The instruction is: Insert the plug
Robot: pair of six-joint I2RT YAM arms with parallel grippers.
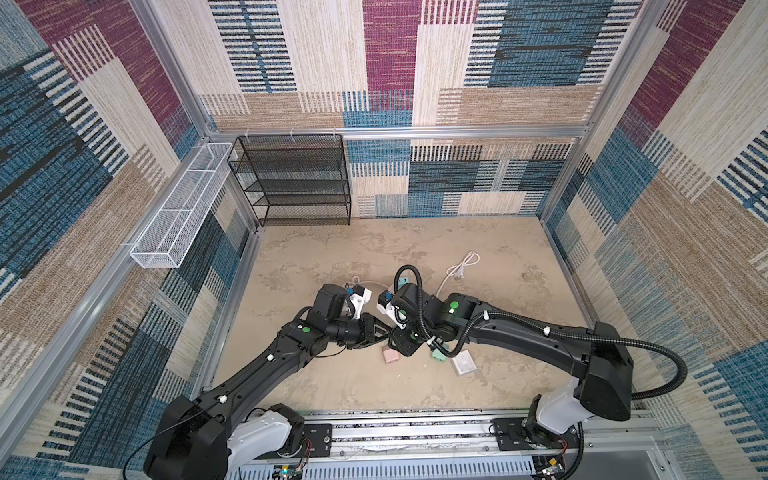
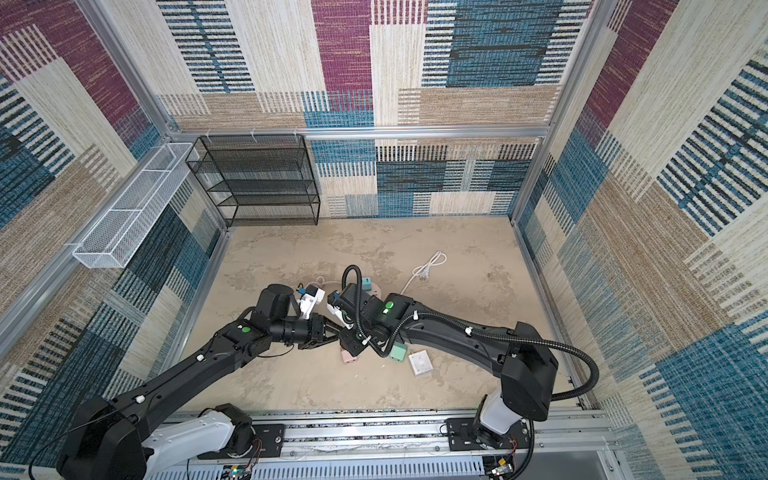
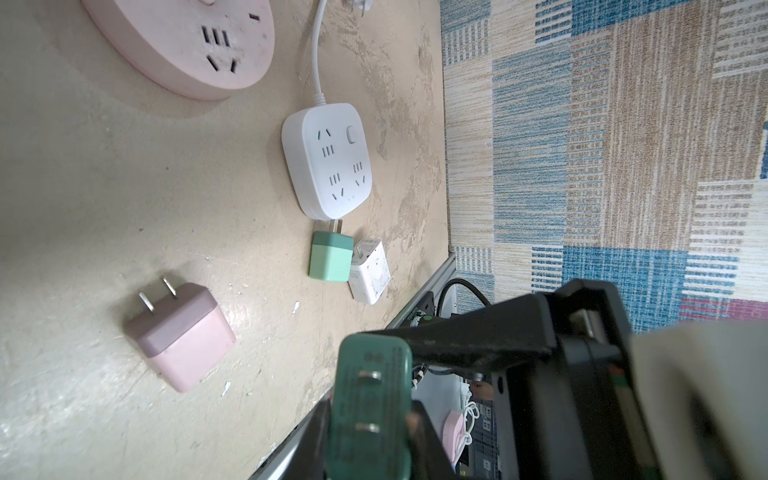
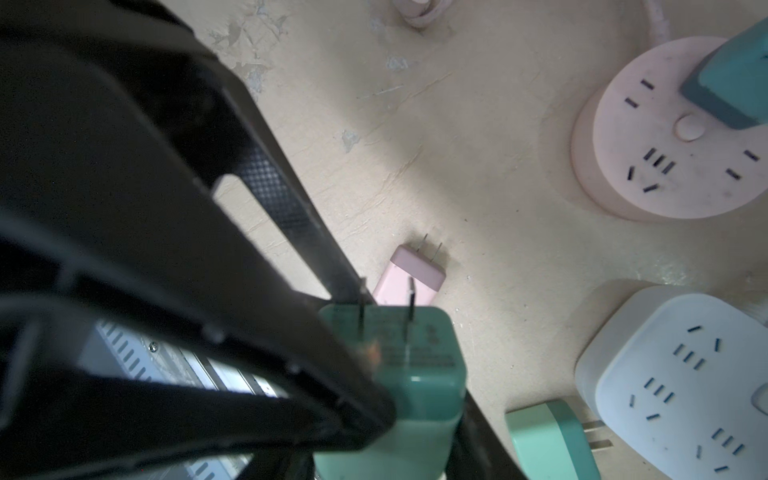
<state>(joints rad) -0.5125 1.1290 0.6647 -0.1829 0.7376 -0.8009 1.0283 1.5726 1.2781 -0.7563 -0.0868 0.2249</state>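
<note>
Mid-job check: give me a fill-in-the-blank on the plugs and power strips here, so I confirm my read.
The dark green plug gripped in the jaws shows ___ prongs.
The white power strip is square; the pink power strip is ___.
The teal plug is inserted in the strip coloured ___.
Missing words: two; round; pink.

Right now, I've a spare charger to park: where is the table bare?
Bare: the far stretch between the black wire shelf and the white cable, and the near strip along the rail. Crowded: mid-table, where left hand and right hand grip a teal plug beside the pink plug and white power strip.
</note>
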